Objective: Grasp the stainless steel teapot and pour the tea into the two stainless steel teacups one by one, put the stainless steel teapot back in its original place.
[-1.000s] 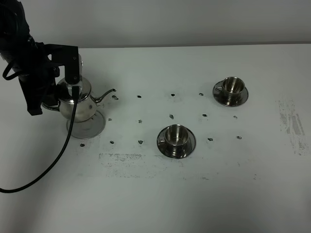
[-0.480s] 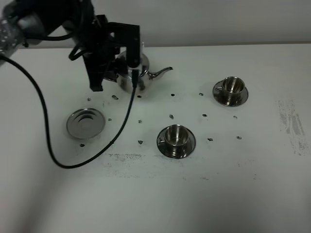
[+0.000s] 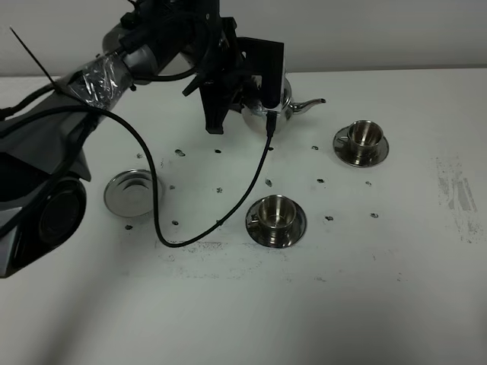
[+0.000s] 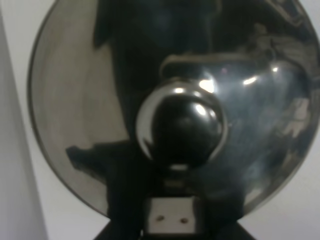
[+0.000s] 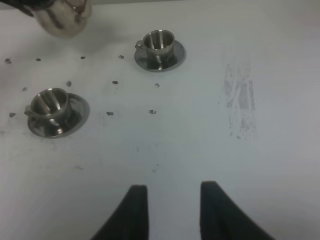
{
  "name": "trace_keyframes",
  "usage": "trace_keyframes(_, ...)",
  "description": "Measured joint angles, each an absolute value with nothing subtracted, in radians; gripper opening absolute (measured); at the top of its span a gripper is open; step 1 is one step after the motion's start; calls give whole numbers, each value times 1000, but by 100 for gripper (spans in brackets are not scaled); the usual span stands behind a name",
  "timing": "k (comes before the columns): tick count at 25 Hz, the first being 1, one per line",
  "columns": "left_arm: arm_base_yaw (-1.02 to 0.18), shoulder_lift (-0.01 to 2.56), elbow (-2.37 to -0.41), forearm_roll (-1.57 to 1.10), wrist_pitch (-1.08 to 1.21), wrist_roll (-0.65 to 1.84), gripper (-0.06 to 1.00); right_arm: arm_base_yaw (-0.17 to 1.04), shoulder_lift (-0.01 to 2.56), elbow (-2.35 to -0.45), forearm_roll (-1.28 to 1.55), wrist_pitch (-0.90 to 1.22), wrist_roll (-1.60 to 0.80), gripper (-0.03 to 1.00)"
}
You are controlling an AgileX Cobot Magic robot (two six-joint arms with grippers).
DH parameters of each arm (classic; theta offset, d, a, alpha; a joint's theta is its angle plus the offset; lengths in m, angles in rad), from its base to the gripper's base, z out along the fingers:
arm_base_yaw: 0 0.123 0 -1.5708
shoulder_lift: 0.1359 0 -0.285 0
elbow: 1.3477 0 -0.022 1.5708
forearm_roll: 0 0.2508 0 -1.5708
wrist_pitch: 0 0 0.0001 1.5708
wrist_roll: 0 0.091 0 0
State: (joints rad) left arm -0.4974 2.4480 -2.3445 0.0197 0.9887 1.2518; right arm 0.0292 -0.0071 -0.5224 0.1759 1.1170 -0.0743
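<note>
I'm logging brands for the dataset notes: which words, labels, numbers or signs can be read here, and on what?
None can be read in any view. The teapot, near teacup, far teacup and coaster show bare steel; the dark specks and grey smudge on the table are marks, not writing.

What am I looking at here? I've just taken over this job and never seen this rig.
It is a two-armed robot at a white table. The wide picture comes from a high camera; the other two from cameras on the wrists. The left gripper holds the steel teapot at its handle side, spout toward the far cup. The near cup sits on its saucer, and a bare round coaster lies at left. The left wrist picture is the teapot's lid close up. The right wrist picture shows the right gripper, fingers apart, holding nothing.
</note>
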Motion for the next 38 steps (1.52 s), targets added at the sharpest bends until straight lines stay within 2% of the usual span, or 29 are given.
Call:
trace_keyframes(7,-524,2494,-2378,99,884,1192,19,29,-7,-522,176,1117,-74,24)
trace_keyframes(16,-576,2552,-2469,162,857,1145,19,29,-7,-522,176,1117,-74,24)
trace_keyframes(38,-637,2608,-2471,363,778,1060,19,29,-7,-522,176,1117,-74,24)
